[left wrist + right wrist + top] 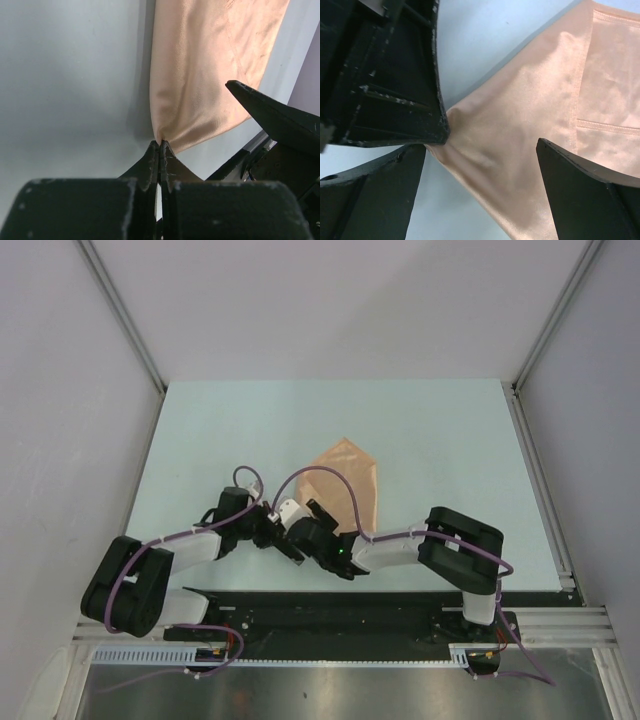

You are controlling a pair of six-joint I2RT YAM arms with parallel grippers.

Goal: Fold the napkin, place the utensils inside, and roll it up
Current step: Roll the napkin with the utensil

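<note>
The peach-orange napkin (pixel 350 480) lies on the table, and its near corner is lifted into a pinched point. My left gripper (pixel 160 143) is shut on that corner of the napkin (pixel 200 75), the cloth fanning out beyond the tips. My right gripper (pixel 480 175) stands open astride the napkin (pixel 530 130) just past the pinch, one of its fingers (pixel 585 185) over the cloth without clamping it. From above, the left gripper (pixel 290 540) and right gripper (pixel 318 520) crowd together at the napkin's near end. The utensils are out of view.
The pale table (pixel 230 430) is walled at the left, back and right. A black rail (pixel 330 605) runs along the near edge by the arm bases. Purple cables (pixel 330 475) loop over both wrists. The right gripper's finger (pixel 270 115) juts into the left wrist view.
</note>
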